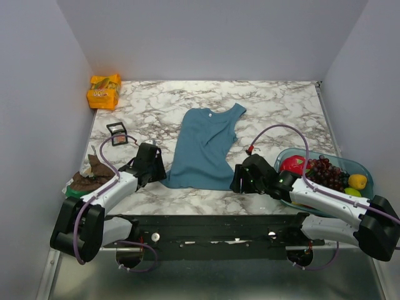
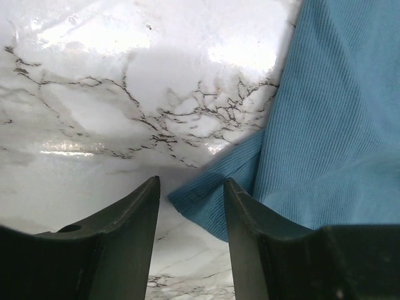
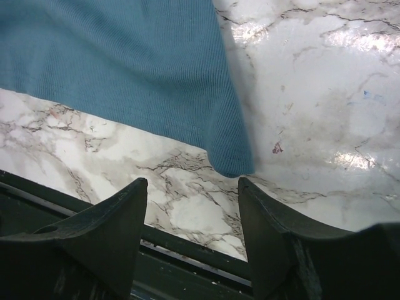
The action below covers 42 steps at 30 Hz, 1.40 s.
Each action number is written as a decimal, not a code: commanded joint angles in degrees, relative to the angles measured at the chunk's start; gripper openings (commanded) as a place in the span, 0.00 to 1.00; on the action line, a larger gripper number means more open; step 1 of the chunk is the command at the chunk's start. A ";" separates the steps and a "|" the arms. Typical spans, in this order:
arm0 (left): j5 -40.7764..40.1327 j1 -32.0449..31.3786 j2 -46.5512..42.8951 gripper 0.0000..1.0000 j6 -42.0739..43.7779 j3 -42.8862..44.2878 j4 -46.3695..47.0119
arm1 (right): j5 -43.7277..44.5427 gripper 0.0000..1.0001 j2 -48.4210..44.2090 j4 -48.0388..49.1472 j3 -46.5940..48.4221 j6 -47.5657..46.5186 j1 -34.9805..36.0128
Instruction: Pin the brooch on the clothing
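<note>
**A:** Two hem corners, a claw at each. Which step is this?

**B:** Readying the cloth, I'd judge; no pinning yet. The clothing (image 1: 203,147) lies mid-table (image 1: 156,106), neck toward the far edge, hem toward the near edge.

**A:** Go from the left.

**B:** An orange snack packet (image 1: 104,91) sits in the far-left corner, with a small black-framed box (image 1: 117,134) nearer. A brown heap (image 1: 87,175) lies by the left edge. Then comes the left gripper (image 2: 190,181), low at the hem's left corner. Its jaws stand partly apart with the ribbed corner lying between them, and nothing looks pinched.

**A:** And the right?

**B:** The right gripper (image 3: 192,181) is at the hem's right corner, jaws apart and empty. That corner lies just ahead of its fingers, not between them. Beyond it, by the right edge, is a bowl (image 1: 340,158) of fruit.

**A:** Where's the brooch?

**B:** I can't find it in any view.

**A:** What do the views add to each other?

**B:** The overhead one gives the whole layout but shows both sets of jaws only small. Each wrist view shows its own jaws against the hem, and little else.

**A:** Next move?

**B:** Probably closing on each corner. The right one needs to reach a little further first. Then the brooch has to be found.
</note>
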 commanded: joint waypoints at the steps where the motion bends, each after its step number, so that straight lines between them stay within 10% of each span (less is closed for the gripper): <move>1: -1.04 0.13 1.01 0.52 0.19 -1.71 1.27 | -0.96 0.67 -0.58 1.82 -0.82 0.89 -0.17; 15: 2.30 -1.89 1.45 0.59 -2.54 -3.64 0.75 | -1.74 0.68 2.14 4.54 -0.64 0.29 -3.33; 27: 3.18 -2.16 1.63 0.00 -2.63 -4.08 1.27 | -1.48 0.68 8.73 6.22 -0.55 0.37 -4.04; 31: 2.74 -2.16 -1.71 0.00 -3.06 -4.52 1.01 | -1.48 0.67 11.10 6.92 -0.38 0.28 -4.04; 42: 0.37 -2.07 -18.31 0.00 -4.65 -4.78 -4.35 | -0.08 0.15 14.72 5.53 2.34 -1.91 -4.12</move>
